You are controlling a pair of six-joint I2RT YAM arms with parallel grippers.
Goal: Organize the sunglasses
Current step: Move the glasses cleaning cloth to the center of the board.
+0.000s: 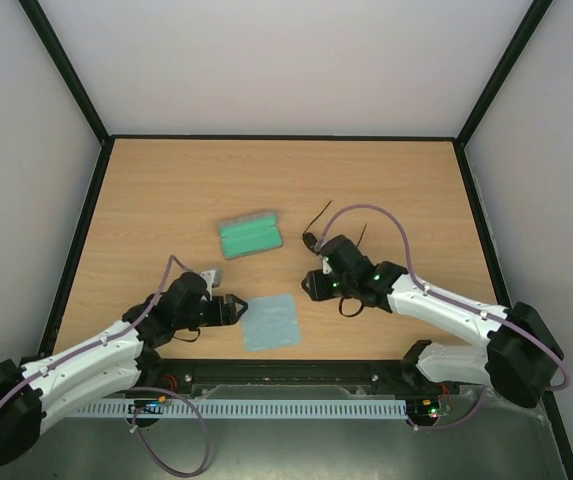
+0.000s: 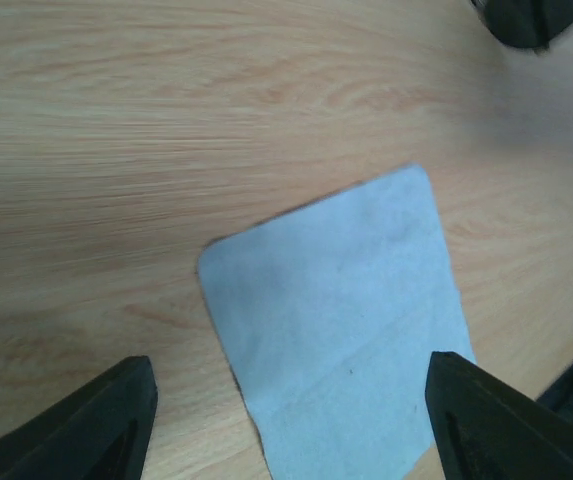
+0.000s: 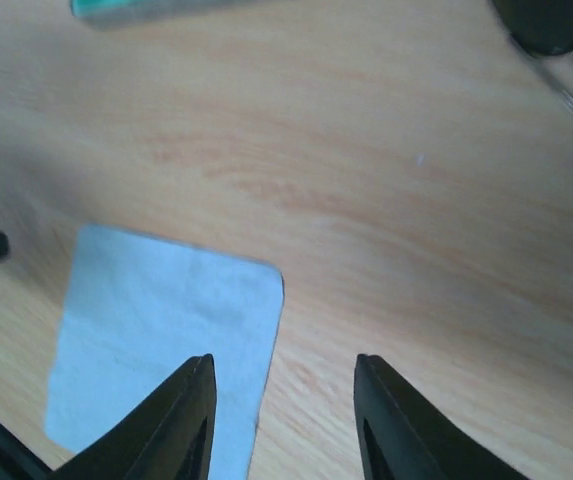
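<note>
The sunglasses (image 1: 310, 241) lie on the table right of the case, partly hidden by my right arm; one thin temple arm sticks up and away. A dark lens shows at the top right of the right wrist view (image 3: 548, 24). My right gripper (image 1: 312, 286) is open and empty just near of them, its fingertips (image 3: 188, 400) over the right edge of the light blue cloth (image 3: 156, 330). My left gripper (image 1: 234, 310) is open and empty at the cloth's left edge (image 1: 271, 322). In the left wrist view the cloth (image 2: 346, 330) lies flat between the fingers (image 2: 106, 425).
The grey case (image 1: 251, 235) lies open with its green lining up, left of the sunglasses; its edge shows in the right wrist view (image 3: 136, 8). A dark blurred shape (image 2: 526, 20) sits at the top right of the left wrist view. Black frame rails border the table.
</note>
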